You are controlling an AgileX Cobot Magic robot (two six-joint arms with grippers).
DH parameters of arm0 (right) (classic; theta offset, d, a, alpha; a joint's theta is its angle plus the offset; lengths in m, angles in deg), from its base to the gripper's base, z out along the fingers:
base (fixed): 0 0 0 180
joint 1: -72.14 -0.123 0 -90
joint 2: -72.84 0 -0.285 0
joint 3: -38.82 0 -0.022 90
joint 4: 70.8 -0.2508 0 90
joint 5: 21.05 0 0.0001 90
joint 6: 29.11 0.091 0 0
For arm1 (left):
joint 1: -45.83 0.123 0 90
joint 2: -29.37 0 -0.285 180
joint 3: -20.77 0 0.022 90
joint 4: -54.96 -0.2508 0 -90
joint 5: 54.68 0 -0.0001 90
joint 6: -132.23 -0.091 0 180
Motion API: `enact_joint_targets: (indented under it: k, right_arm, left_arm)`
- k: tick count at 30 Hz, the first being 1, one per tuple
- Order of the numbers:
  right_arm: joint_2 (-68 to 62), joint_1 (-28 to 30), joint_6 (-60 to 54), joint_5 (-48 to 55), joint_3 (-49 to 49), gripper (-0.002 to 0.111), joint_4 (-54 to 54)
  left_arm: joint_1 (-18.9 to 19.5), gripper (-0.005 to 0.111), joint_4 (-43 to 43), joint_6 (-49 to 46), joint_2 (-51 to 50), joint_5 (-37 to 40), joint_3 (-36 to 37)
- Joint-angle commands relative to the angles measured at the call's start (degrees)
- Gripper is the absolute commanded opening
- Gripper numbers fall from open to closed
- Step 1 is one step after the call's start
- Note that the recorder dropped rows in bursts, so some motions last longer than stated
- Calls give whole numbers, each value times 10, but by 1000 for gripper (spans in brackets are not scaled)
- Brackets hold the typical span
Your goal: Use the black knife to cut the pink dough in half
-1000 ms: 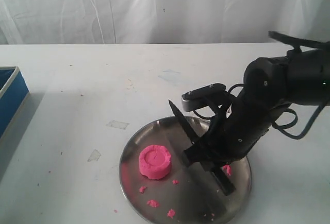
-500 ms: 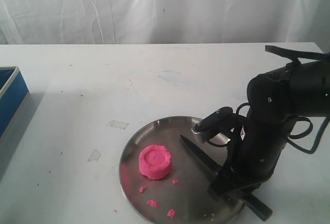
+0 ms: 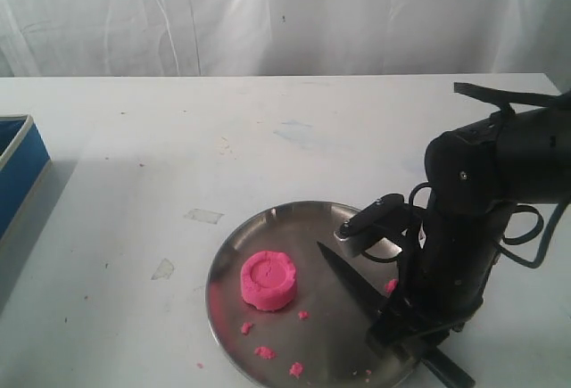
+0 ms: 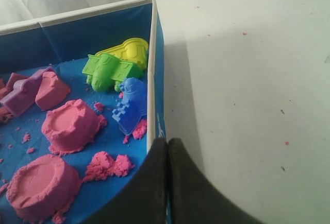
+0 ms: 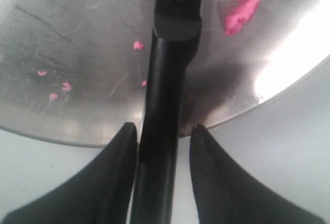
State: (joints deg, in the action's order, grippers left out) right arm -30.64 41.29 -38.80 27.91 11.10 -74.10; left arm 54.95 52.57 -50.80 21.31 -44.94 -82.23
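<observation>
The pink dough (image 3: 268,280) is a whole round puck lying on the left part of the steel plate (image 3: 290,226). The black knife (image 3: 348,279) lies flat on the plate to the dough's right, its tip pointing away from me and its handle sticking out over the plate's near right rim. My right gripper (image 3: 408,328) stands over that handle. In the right wrist view the handle (image 5: 164,105) runs between the fingers of the right gripper (image 5: 162,127), touching one, with a gap to the other. My left gripper (image 4: 167,140) is shut and empty, far off over a blue box's wall.
Small pink crumbs (image 3: 264,351) dot the plate's near edge and a pink smear (image 5: 247,2) lies by the knife. The blue box (image 3: 18,169) stands at the table's left edge and holds pink sand lumps (image 4: 69,123) and coloured moulds (image 4: 116,67).
The right arm has swung down and to the right. The knife, raised with its blade tilted up a second ago, now lies on the plate. The dough has not moved.
</observation>
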Motion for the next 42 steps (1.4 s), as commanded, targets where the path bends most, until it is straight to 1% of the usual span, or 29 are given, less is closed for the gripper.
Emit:
enact_joint_targets:
  k: [1,6,10,12,14,15,16,17,18,19,20,21,23,24,27,29,30,32,34,37,42]
  right_arm:
    - [1,-1,-6,0,-3,35,18]
    - [16,-1,-6,23,10,35,23]
    - [48,-1,-3,91,42,35,16]
    - [69,-1,1,132,59,35,-15]
    - [90,-3,1,161,67,35,-73]
    - [106,-19,-7,191,69,34,-94]
    - [113,-34,-6,206,69,34,-86]
    - [117,-68,9,210,68,32,-50]
    - [117,-89,36,210,65,32,-15]
    - [115,-133,92,210,58,31,65]
    - [111,-154,132,203,52,31,123]
    - [100,-188,181,193,43,31,204]
    - [80,-223,237,191,29,31,274]
    - [65,-236,253,189,23,31,279]
    - [36,-247,251,163,16,31,267]
    - [19,-247,235,145,16,37,248]
    - [8,-247,231,141,14,44,248]
    - [-6,-247,232,145,11,52,248]
    - [-22,-247,235,152,11,55,247]
    - [-42,-247,241,152,11,55,252]
    - [-69,-247,297,154,11,55,303]
  left_arm:
    - [-1,0,6,1,3,-3,2]
    - [-1,0,6,1,3,-3,2]
    - [-1,0,6,1,3,-3,2]
    - [-1,0,6,1,3,-3,2]
    - [-1,0,6,1,3,-3,2]
    - [-1,0,6,1,3,-3,2]
    - [-1,0,6,1,3,-3,2]
    - [-1,0,6,1,3,-3,2]
    - [-1,0,6,1,3,-3,2]
    - [-1,0,6,1,3,-3,2]
    - [-1,0,6,1,3,-3,2]
    - [-1,0,6,1,3,-3,2]
    - [-1,0,6,1,3,-3,2]
    - [-1,0,6,1,3,-3,2]
    - [-1,0,6,1,3,-3,2]
    - [-1,0,6,1,3,-3,2]
    - [-1,0,6,1,3,-3,2]
    - [-1,0,6,1,3,-3,2]
    - [-1,0,6,1,3,-3,2]
    - [-1,0,6,1,3,-3,2]
    - [-1,0,6,1,3,-3,2]
